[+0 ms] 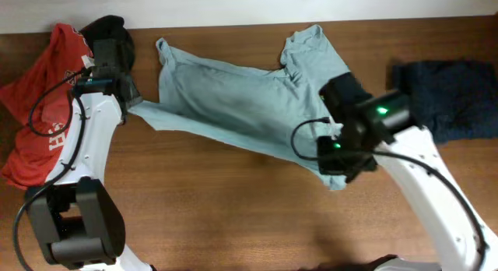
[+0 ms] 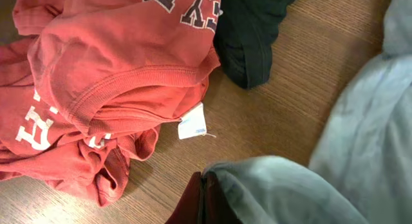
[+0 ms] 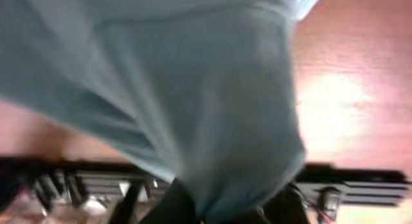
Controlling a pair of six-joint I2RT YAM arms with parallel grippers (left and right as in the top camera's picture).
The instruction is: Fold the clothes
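Overhead, the pale grey-blue T-shirt (image 1: 233, 100) lies stretched across the middle of the bench (image 1: 233, 216) between my arms. My left tool (image 1: 132, 101) is clamped tight on its left edge, beside the red tees (image 1: 43, 115). My right tool (image 1: 336, 176) is closed at the lower right corner. That wrist view is blurred, but cloth seems pinched there. A navy garment (image 1: 451, 96) sits well apart on the right.

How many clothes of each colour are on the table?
Red shirts: 2, bunched in one heap, so hard to be sure
Black garment: 1
Pale blue shirt: 1
Navy garment: 1
Total: 5
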